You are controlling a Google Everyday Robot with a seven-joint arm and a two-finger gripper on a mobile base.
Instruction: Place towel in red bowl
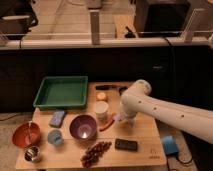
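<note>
The towel [57, 118] is a small pale blue-grey cloth lying flat just below the green tray, left of centre. The red bowl [20, 135] stands at the table's left edge with a thin utensil standing in it. My white arm reaches in from the right. The gripper [120, 119] points down over the middle of the table, right of a white cup [101, 109] and the purple bowl [83, 127]. It is far to the right of both towel and red bowl. Nothing shows in it.
A green tray [44, 100] sits at the back left. A blue cup [55, 137] and a metal cup [32, 153] stand near the red bowl. There are also grapes [96, 151], a black slab [126, 144], an orange-red stick [106, 126], an orange [101, 96] and a blue block [170, 145].
</note>
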